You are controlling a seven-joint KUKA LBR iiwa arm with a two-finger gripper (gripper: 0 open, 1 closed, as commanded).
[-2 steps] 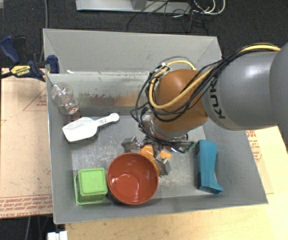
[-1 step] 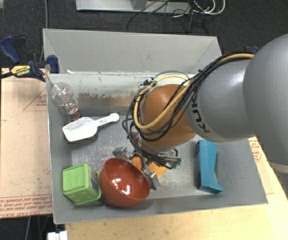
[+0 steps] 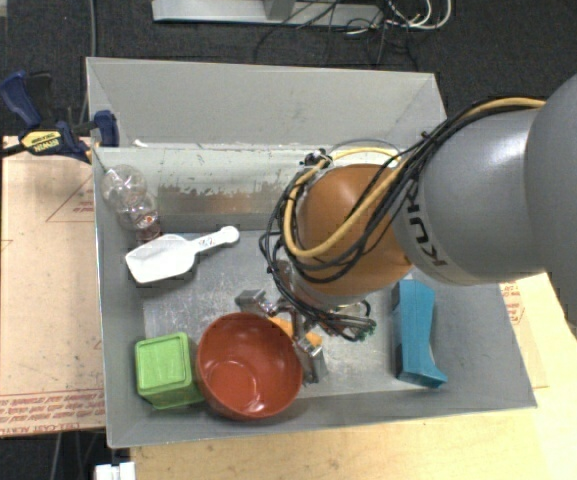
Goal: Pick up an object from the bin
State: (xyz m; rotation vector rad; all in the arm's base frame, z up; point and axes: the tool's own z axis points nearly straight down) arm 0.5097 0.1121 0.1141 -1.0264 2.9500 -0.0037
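Gripper (image 3: 295, 336): lower middle of the frame, at the upper right rim of the red bowl (image 3: 246, 376)
Grip: hidden under the wrist and cables; spread or closed is unclear
Red bowl: lower middle of the bin (image 3: 468, 386), upright
Green block (image 3: 164, 368): touching the bowl's left side
White scoop (image 3: 164, 259): upper left
Blue block (image 3: 417, 333): right of gripper

Bowl (image 3: 250, 368) at front of bin (image 3: 368, 376), cube (image 3: 165, 370) left of it, scoop (image 3: 171, 256) behind them, cup (image 3: 128, 196) back-left, block (image 3: 417, 334) right.
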